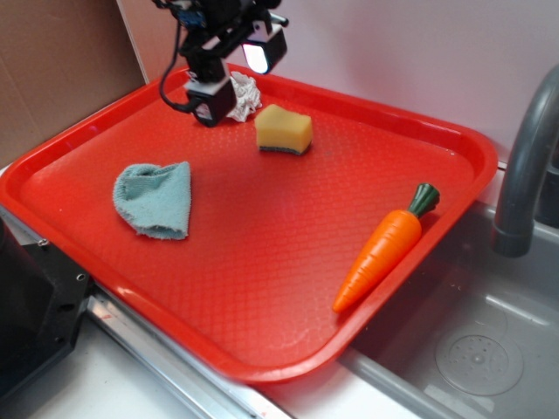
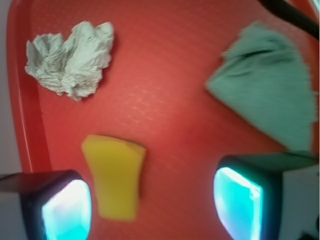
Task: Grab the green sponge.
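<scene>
Near edge of the tray (image 1: 262, 349) is bare; carrot (image 1: 384, 249) lies at the right, by the sink (image 1: 472, 349), cloth (image 1: 155, 199) at the left. Sponge (image 1: 284, 129) sits toward the far side, yellow face up, green layer on the tray surface. Gripper (image 1: 229, 94) hovers just left of it and above, over the far-left corner next to the white rag (image 1: 244, 94). Jaws spread wide, nothing between them. Wrist view: sponge (image 2: 115, 177) is off-centre, close to the left fingertip (image 2: 60, 207), not midway. Risks: descending from here, that finger could land on the sponge and shove or tip it instead of straddling it. Foam is soft, so a shallow pinch may slip. Rag (image 2: 72, 57) is close enough to snag if the approach drifts outward.
</scene>
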Controlling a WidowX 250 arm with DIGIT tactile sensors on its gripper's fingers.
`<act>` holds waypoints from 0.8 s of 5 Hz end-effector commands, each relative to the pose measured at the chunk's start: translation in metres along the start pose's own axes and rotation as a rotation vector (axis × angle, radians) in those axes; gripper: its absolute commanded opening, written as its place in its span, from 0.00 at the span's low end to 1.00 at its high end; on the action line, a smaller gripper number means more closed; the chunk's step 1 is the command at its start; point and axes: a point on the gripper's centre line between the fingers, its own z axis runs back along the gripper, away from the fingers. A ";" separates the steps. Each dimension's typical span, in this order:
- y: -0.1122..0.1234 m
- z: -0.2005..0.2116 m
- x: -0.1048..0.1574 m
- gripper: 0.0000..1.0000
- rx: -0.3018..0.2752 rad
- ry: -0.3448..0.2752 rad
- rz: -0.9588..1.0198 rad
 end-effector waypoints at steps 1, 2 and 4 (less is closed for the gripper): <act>-0.027 -0.018 0.002 1.00 0.010 0.041 -0.052; -0.032 -0.031 -0.003 1.00 0.054 0.092 -0.101; -0.035 -0.041 -0.010 0.00 0.153 0.056 -0.139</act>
